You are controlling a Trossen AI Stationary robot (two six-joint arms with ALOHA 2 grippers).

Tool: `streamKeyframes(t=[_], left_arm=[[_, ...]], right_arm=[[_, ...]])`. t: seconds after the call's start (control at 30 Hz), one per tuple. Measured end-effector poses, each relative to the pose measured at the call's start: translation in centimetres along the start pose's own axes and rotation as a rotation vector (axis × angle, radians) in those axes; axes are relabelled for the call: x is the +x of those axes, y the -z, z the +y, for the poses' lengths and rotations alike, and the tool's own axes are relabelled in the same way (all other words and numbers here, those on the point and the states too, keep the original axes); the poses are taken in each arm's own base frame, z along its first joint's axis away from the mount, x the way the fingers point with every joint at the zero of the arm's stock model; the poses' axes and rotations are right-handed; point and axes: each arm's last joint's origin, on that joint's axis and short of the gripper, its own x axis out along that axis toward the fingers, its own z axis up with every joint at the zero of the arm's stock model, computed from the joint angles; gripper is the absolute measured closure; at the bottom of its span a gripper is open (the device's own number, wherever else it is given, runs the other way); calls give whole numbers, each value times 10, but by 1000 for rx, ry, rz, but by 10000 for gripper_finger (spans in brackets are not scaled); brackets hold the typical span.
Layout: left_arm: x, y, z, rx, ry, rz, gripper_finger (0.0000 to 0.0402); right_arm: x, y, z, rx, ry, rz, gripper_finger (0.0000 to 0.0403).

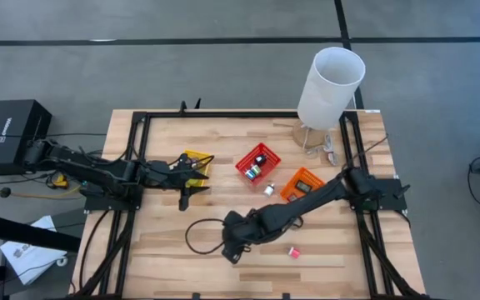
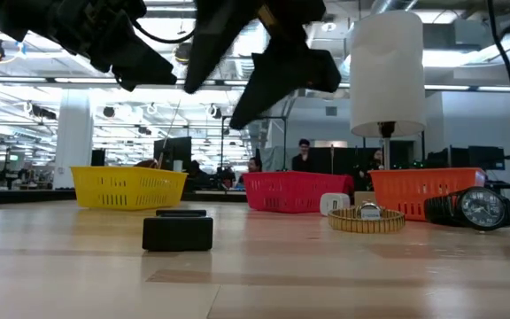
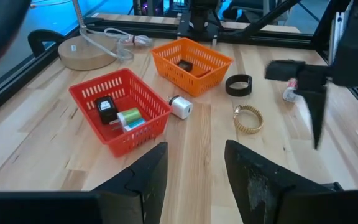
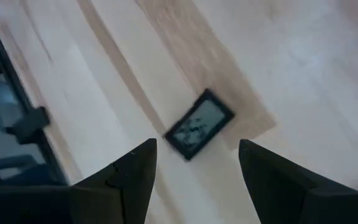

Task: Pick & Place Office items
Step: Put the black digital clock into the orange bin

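Note:
My right gripper (image 4: 194, 168) is open and hovers above a small black device with a grey screen (image 4: 197, 124), which lies flat on the wood near the table's near edge (image 2: 177, 232). Its fingers are still well above the device. My left gripper (image 3: 194, 174) is open too, hovering beside the yellow basket (image 1: 194, 161) and facing the red basket (image 3: 120, 109). Loose on the table are a white cylinder piece (image 3: 180, 107), a black ring (image 3: 238, 84), a gold bracelet (image 3: 248, 118) and a small pink piece.
The red basket holds a black and a green item; the orange basket (image 3: 191, 62) holds a dark one. A tall white cylinder on a wooden base (image 1: 330, 87) stands at the far right. A black watch (image 2: 472, 210) lies right of the bracelet. A black rail frame (image 1: 140, 125) rims the table.

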Motion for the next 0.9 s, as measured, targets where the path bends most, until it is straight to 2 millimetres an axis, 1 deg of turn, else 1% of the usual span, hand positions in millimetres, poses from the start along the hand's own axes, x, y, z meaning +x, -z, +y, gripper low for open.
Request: streamKeyframes(t=[0.1,0.23,0.3,0.37,0.43,0.5,0.53,0.7,0.9], left_arm=[[0,0,0,0,0,0,248],[0,0,0,0,0,-1,248],[0,0,0,-1,0,-2,248],[0,0,0,-1,0,-3,248],[0,0,0,-11,1,-3,248],[0,0,0,-27,1,-3,248],[0,0,0,-29,1,-2,248],[0,0,-1,-27,5,-4,248],[0,0,-1,-21,5,-3,248]], right_arm=[[4,-3,6,100,16,33,184],[21,-3,14,191,18,37,184],[30,-2,19,206,1,56,184],[38,3,20,199,25,90,184],[46,3,22,199,24,100,184],[49,2,19,216,71,122,184],[49,-1,20,226,67,116,184],[48,-6,12,274,108,124,184],[48,-7,13,312,119,76,184]])
